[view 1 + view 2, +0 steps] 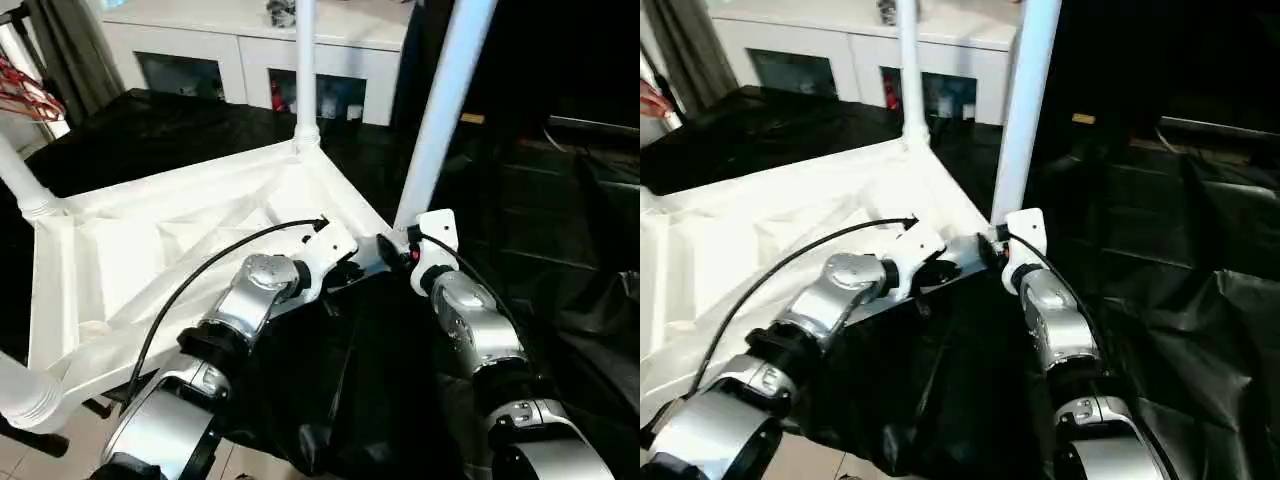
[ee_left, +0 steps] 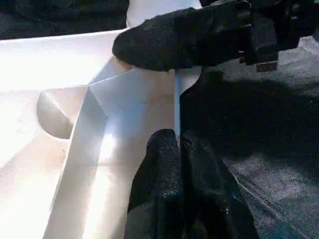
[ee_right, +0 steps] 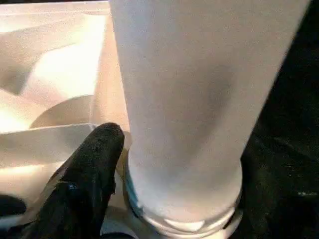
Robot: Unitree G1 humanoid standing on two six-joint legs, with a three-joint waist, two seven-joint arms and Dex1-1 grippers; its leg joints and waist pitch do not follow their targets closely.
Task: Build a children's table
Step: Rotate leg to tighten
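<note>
The table (image 1: pixel 170 250) lies upside down, its near-corner leg (image 1: pixel 440 110) rising just beyond the right gripper (image 3: pixel 117 149), whose fingers straddle the leg's base loosely. The left gripper (image 2: pixel 177 149) pinches the rim beside it. If the leg is unseated, a nudge could tilt it.

A work surface covered by a crinkled black sheet (image 1: pixel 560 230) was seen; upon it the upturned children's table (image 1: pixel 150 260) was laid, ribbed underside up.
</note>
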